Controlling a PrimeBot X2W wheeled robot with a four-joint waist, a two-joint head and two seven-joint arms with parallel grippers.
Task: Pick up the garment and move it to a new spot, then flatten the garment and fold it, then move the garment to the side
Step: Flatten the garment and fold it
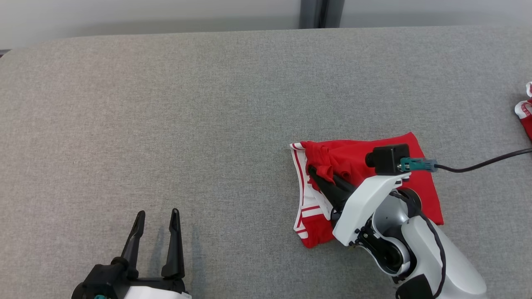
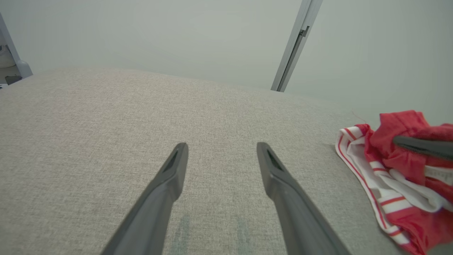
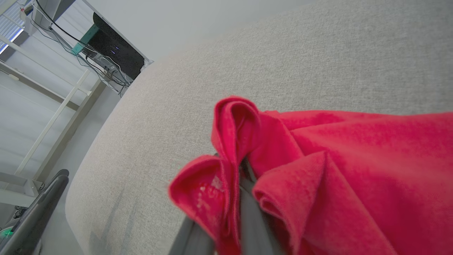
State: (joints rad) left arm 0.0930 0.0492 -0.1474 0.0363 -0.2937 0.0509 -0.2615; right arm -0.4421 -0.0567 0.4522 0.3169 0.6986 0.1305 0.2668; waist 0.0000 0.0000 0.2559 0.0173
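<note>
A red garment [image 1: 353, 158] with white striped trim lies half folded on the grey table [image 1: 208, 104], right of centre. My right gripper [image 1: 312, 171] is shut on a bunched red edge of the garment [image 3: 230, 170] near its upper left corner, and the cloth wraps over the fingers [image 3: 247, 219]. The garment [image 2: 400, 170] lies at the right edge of the left wrist view, with one right finger [image 2: 421, 146] on it. My left gripper [image 1: 158, 214] hovers open over bare table at the lower left, its fingers [image 2: 170, 177] well apart and holding nothing.
Another red and white cloth [image 1: 525, 110] pokes in at the table's right edge. A black cable [image 1: 482, 164] runs from my right wrist camera [image 1: 388, 158] off to the right. A pale wall and a grey post [image 1: 320, 12] stand behind the table.
</note>
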